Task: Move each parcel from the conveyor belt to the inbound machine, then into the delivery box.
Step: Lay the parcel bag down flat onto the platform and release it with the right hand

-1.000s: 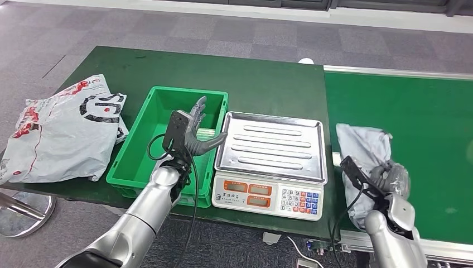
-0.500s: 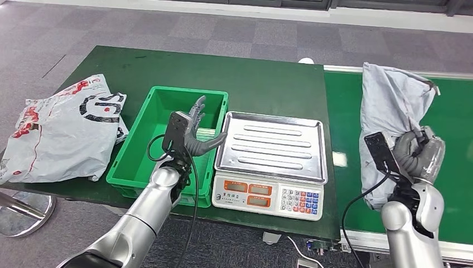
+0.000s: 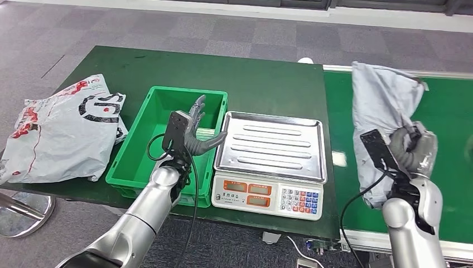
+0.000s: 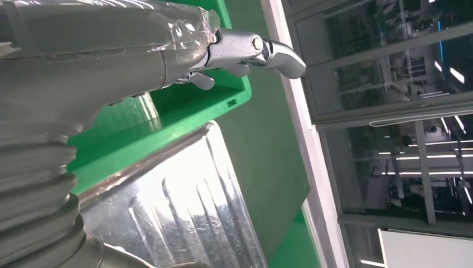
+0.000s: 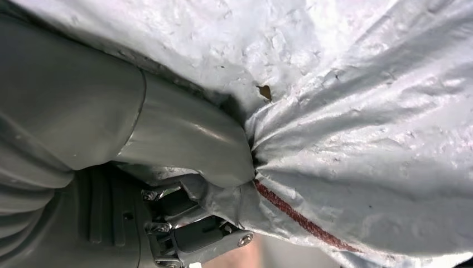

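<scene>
My right hand [image 3: 410,148] grips a grey plastic parcel [image 3: 382,106] and holds it lifted over the green conveyor belt [image 3: 446,128]; the bag hangs crumpled around the hand. In the right wrist view the thumb [image 5: 184,139] presses into the bunched grey parcel [image 5: 357,111], which has a red stripe. The weighing scale [image 3: 270,162] with its steel tray stands bare between the belt and the green box [image 3: 167,139]. My left hand [image 3: 195,131] hovers open over the box's right rim beside the scale, holding nothing. The left wrist view shows the fingers [image 4: 245,47] over the box rim and the tray.
A white printed parcel lies on the dark green table [image 3: 251,78] to the left of the box. The table's front edge runs close under the scale and box.
My right hand has lifted the grey parcel up off the belt; over the last half second it shifted slightly left. The left hand has stayed still.
</scene>
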